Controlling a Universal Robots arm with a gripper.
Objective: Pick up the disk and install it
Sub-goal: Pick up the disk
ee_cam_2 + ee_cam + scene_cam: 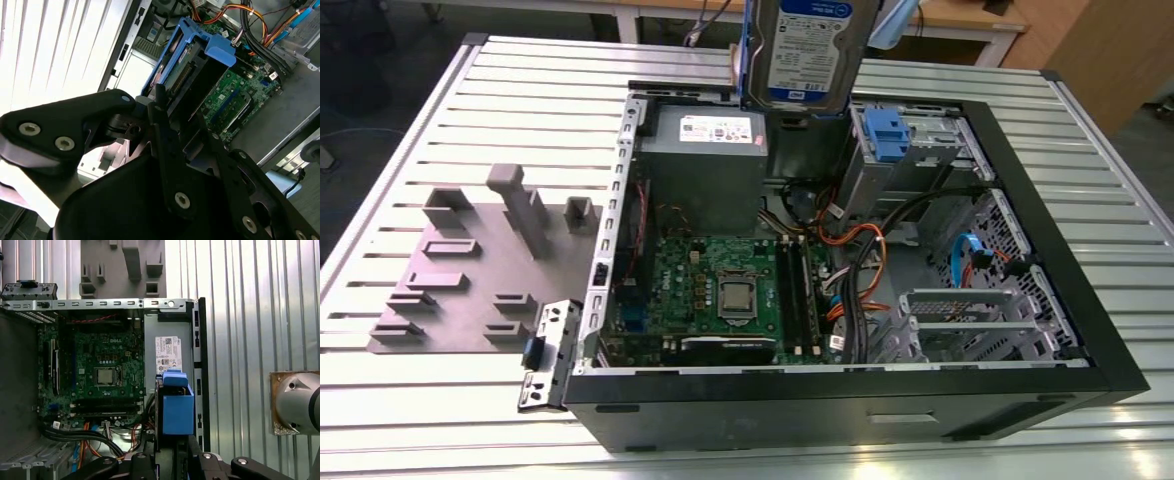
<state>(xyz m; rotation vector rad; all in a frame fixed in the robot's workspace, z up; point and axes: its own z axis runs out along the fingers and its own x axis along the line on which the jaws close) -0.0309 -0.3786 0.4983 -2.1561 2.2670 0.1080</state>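
The disk, a silver-grey drive with a white-and-blue label in a blue plastic carrier, hangs upright in the air over the far end of the open computer case. It hovers above the grey power supply and beside the drive bay. In the second wrist view my gripper is shut on the disk, its black fingers clamping the carrier's near end. The first wrist view looks down past the gripper along the blue carrier into the case.
Under the disk sit a grey power supply box with a white sticker, and a lone blue bracket in the drive bay. Motherboard, orange and black cables and a metal cage fill the case. A grey fixture plate lies on the slatted table.
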